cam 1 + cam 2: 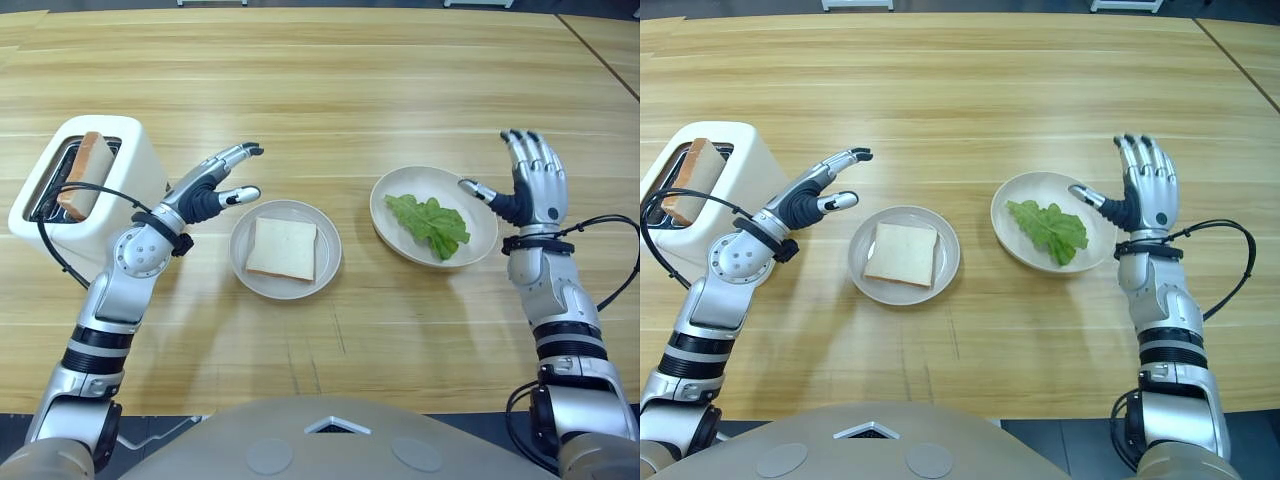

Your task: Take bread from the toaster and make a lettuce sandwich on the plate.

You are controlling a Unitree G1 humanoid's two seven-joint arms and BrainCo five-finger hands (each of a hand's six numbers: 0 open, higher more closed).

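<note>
My right robot hand (535, 185), fingers spread and empty, hovered beside the lettuce (430, 222). It looked light, limp and tearable, so I judged a gentle edge pinch best.

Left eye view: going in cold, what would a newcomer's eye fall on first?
Probably the two open hands: the left hand between the toaster and the middle plate, the right hand just right of the lettuce dish, both holding nothing. Next, the white bread slice lying on the middle plate and the green lettuce leaf in the dish to its right. A browner slice stands in the toaster at the far left.
</note>
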